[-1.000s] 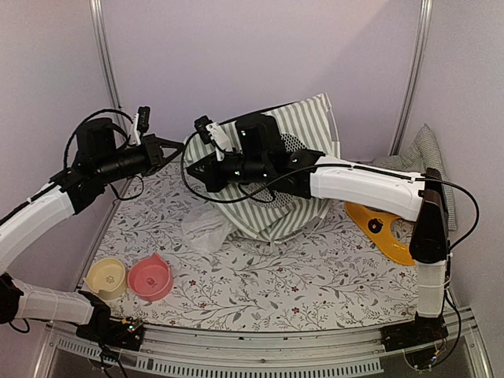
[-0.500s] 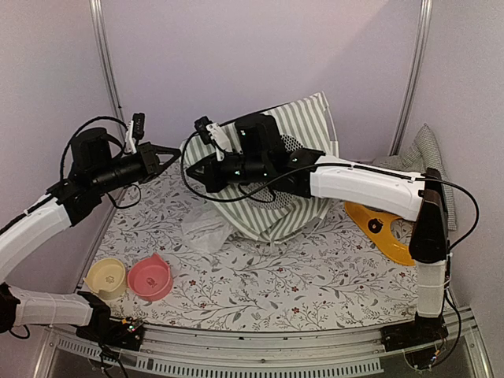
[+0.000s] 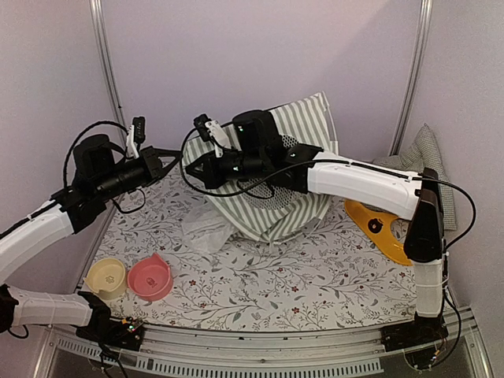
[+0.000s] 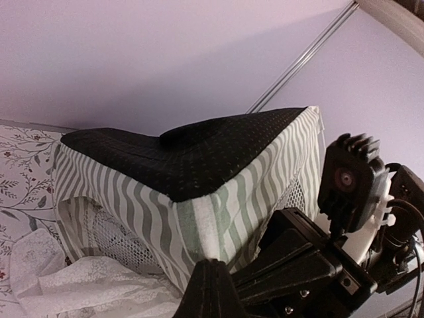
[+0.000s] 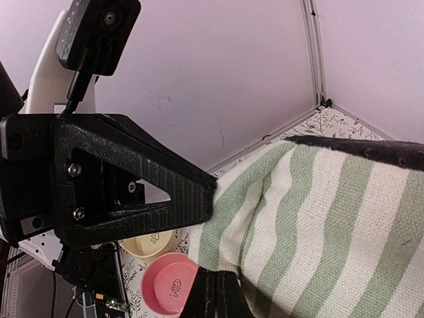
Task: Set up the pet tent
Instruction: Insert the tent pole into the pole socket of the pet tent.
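Above the tabletop [image 3: 315, 276], left claw [image 3: 176, 154] and right claw [image 3: 188, 168] clamped one corner of the sagging, unfinished pet tent [image 3: 311, 124].

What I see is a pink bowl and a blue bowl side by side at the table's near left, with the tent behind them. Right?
Not quite: no bowl is blue. The top view shows a pink bowl and a yellow bowl side by side at the table's near left, with the tent behind them.
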Controlling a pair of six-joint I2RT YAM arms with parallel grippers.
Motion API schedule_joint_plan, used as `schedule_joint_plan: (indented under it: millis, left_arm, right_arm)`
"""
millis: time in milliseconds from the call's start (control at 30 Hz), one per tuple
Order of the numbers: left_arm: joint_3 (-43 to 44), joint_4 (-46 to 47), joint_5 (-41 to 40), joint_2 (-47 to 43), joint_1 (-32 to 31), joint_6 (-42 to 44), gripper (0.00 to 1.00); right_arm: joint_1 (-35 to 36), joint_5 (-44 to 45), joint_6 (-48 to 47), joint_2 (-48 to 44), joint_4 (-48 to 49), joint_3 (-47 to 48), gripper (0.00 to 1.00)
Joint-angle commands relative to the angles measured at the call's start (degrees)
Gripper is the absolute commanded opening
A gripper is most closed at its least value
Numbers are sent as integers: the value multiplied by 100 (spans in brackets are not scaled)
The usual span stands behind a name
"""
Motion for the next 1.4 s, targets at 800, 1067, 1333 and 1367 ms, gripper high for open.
schedule_joint_plan:
  millis: [800, 1067, 1333, 1367]
  left_arm:
    - [-43, 377, 215, 464, -208, -327, 13]
    - [213, 482, 45, 803, -124, -298, 0]
    - [585, 296, 469, 873, 797, -305, 0]
    - [627, 290, 633, 898, 959, -372, 0]
  right_arm:
    - [-88, 129, -298, -89, 451, -208, 0]
    - [2, 34, -500, -117, 405, -288, 3]
    - [-6, 126, -948, -840, 353, -984, 49]
    - [-5, 142, -1010, -995, 354, -1135, 51]
